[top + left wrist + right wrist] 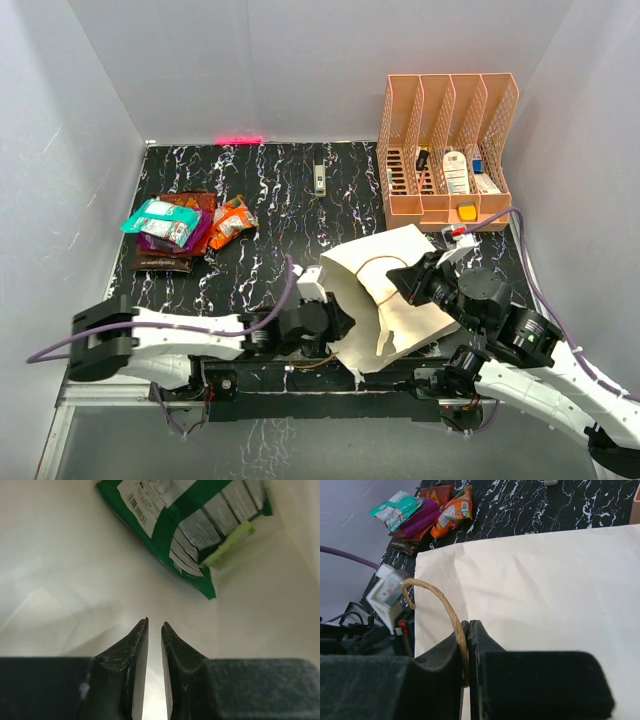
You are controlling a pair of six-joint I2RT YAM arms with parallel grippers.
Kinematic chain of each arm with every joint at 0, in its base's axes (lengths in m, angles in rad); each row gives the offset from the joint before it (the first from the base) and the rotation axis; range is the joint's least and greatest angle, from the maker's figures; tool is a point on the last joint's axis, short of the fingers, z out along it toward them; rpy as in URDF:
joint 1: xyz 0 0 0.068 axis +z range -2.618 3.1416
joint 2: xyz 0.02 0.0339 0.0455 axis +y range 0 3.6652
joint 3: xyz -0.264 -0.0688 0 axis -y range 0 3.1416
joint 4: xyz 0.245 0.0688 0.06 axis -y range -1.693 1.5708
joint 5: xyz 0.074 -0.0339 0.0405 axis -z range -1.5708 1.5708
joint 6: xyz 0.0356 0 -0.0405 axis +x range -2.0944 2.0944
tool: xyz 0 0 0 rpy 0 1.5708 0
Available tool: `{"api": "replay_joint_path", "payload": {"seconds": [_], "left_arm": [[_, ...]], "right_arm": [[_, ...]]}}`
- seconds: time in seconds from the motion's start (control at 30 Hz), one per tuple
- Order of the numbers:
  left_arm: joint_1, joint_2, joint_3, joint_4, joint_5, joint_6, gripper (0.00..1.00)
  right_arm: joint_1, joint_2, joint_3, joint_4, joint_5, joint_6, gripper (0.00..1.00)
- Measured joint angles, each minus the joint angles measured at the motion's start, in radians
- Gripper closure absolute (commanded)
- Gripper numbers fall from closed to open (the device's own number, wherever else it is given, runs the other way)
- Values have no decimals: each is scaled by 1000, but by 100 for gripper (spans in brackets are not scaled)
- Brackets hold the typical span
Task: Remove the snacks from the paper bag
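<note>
Cord pinched tight: the right gripper (468, 629) is clamped on the handle (442, 602) of the bag (545, 580). It holds the bag tipped at the near edge of the table (275, 205), with the mouth turned toward the left arm. The left gripper (155, 626) is inside that mouth, its jaws drawn almost together with only a slit between them and nothing in it. Just ahead, apart from the fingertips, a green packet (190, 525) lies against the pale inner wall, one corner pointing back at the gripper. Fetching it looks to be the step in hand. The jaws would need to spread before advancing, then bite well in from that near corner, since crinkly film is apt to slip from a shallow pinch. The main obstacle is the bag itself: the paper wall sits close under the packet and could be caught in the same grip, and a sagging mouth would crowd the wrist, so the right arm's hold on the cord matters. Farther out on the left of the table sits a pile (180, 225) of teal, purple, orange and dark brown packets, a likely place for this one too. A small grey object (319, 180) lies mid-table beyond. The organiser (445, 150) with its bottles stands at the far right, well apart from the path.
</note>
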Motion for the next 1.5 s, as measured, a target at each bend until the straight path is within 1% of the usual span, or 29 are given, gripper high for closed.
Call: {"api": "replay_joint_path", "payload": {"seconds": [0.1,0.23,0.33,0.47,0.53,0.67,0.77,0.8,0.83,0.87,0.93,1.0,1.03,1.17,1.27,1.4,1.5], "left_arm": [[-1,180,73,52,-41,-16,82],[-1,344,149,108,-98,-44,81],[-1,429,195,132,-148,-56,75],[0,512,248,140,-216,-71,62],[0,541,267,140,-253,-83,60],[1,621,335,130,-315,-97,47],[10,684,393,122,-339,-105,46],[13,702,410,119,-343,-109,49],[18,716,425,117,-346,-112,54],[25,729,439,117,-350,-111,61],[43,752,464,126,-354,-108,79],[63,765,475,138,-352,-93,94],[73,766,476,145,-348,-83,99],[97,749,469,161,-328,-28,100],[97,681,426,149,-301,-1,100],[97,469,289,156,-230,70,100],[97,311,223,153,-168,105,100]], "right_arm": [[0,-18,0,0,8,0,93],[0,-34,9,0,12,0,93],[0,-50,11,3,11,-3,93],[0,-58,11,15,3,-10,93],[0,-58,11,16,-9,-13,93],[0,-58,11,17,-26,-16,93],[0,-67,10,26,-35,-15,93],[0,-74,10,31,-39,-15,93],[0,-83,10,34,-39,-14,93],[0,-92,10,36,-42,-14,93],[0,-108,10,39,-43,-13,93],[0,-117,10,38,-45,-12,93],[0,-120,11,37,-45,-12,93],[0,-122,17,23,-45,-13,93],[0,-122,27,2,-43,-26,93],[0,-121,38,-9,-47,-48,93],[0,-115,51,-28,-48,-65,93]]}}
